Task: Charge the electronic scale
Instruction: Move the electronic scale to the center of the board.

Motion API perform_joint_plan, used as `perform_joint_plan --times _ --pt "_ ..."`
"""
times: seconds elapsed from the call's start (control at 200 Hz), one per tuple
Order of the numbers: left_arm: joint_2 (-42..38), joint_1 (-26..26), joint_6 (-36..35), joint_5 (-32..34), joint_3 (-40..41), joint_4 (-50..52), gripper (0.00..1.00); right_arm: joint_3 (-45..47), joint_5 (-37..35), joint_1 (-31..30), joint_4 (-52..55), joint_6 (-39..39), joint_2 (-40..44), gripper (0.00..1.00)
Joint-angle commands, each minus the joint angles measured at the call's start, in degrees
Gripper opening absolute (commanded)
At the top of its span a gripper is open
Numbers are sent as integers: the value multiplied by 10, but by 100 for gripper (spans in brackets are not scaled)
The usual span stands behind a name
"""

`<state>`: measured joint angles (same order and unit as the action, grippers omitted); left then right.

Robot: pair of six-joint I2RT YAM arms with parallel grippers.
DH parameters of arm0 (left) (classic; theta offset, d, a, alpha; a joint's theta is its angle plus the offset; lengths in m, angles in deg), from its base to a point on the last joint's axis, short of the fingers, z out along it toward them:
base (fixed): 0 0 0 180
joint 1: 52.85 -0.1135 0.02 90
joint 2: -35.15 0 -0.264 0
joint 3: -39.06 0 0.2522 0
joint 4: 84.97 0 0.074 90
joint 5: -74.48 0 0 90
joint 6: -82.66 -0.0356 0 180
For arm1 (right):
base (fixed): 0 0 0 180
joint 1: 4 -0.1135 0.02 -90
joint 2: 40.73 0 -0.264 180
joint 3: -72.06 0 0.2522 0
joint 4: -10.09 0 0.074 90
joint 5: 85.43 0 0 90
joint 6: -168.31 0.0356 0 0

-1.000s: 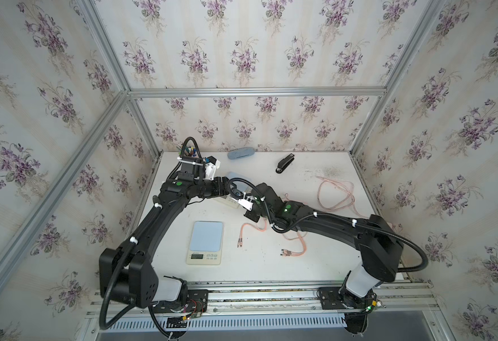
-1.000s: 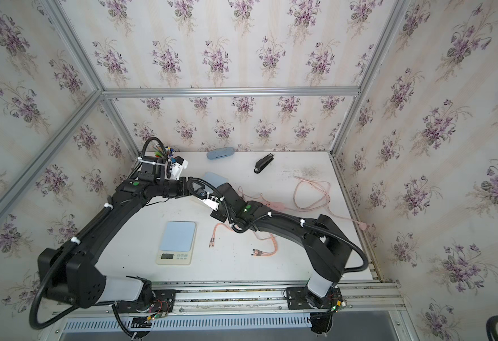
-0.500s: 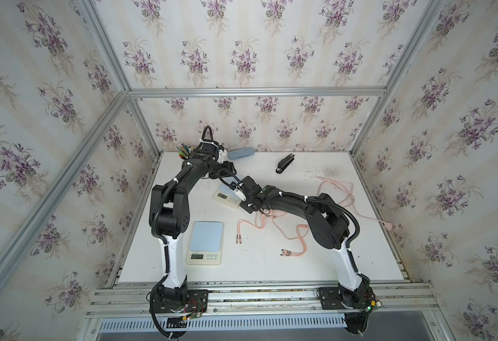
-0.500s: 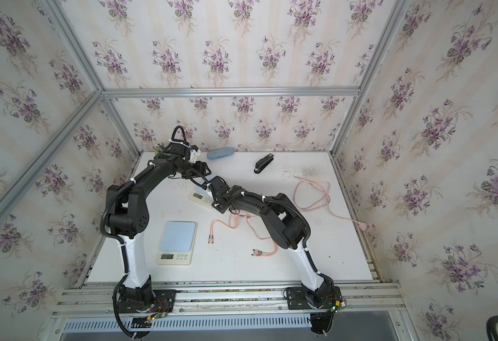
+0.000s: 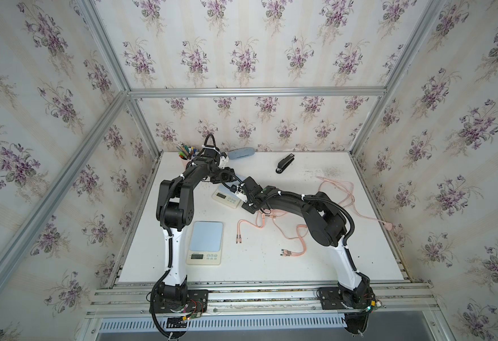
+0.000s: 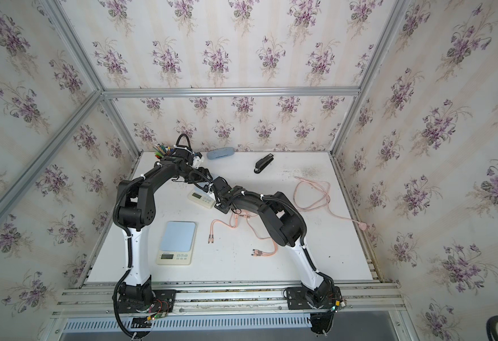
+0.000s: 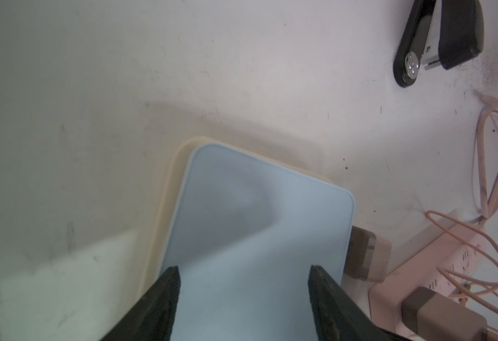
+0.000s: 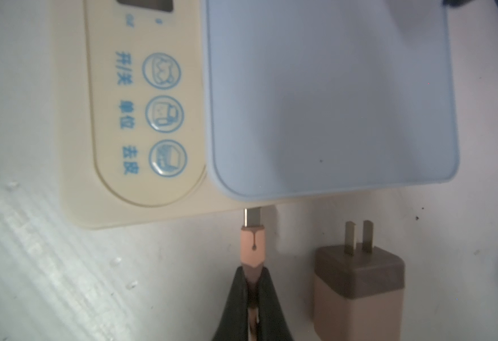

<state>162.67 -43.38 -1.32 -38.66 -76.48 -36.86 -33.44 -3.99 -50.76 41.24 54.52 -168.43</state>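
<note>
left claw (image 7: 244,273): wide open over scale (image 7: 256,206); right claw (image 8: 252,271): clamped on pink cable plug (image 8: 252,245) at scale edge

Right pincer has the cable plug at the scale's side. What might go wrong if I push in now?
1. The right pincer pinches the pink cable plug at its rear end, so a skewed push may bend the metal tip rather than seat it.
2. The left pincer stands open over the electronic scale, so the scale may slide away.
3. The wall charger lies close beside the plug and could get knocked.
</note>
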Motion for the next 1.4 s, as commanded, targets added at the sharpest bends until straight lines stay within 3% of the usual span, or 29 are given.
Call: perform_joint_plan --times 0.0,0.27,0.51,0.869,1.154,1.394 --pt "-23 1 -12 -2 45 64 71 22 40 -10 20 -20 11 0" --pt "-112 1 -11 10 158 64 70 86 38 -33 5 -6 55 0" --pt "-160 -2 -12 19 182 63 70 116 44 -36 -4 -7 75 0" --pt "-149 -57 5 23 150 63 73 87 -26 -19 28 -8 63 0" --pt "-116 -82 10 3 172 64 72 -10 -38 -35 100 -47 -2 0" --pt "-129 -87 0 -20 208 64 72 3 -5 -58 83 -66 16 0"
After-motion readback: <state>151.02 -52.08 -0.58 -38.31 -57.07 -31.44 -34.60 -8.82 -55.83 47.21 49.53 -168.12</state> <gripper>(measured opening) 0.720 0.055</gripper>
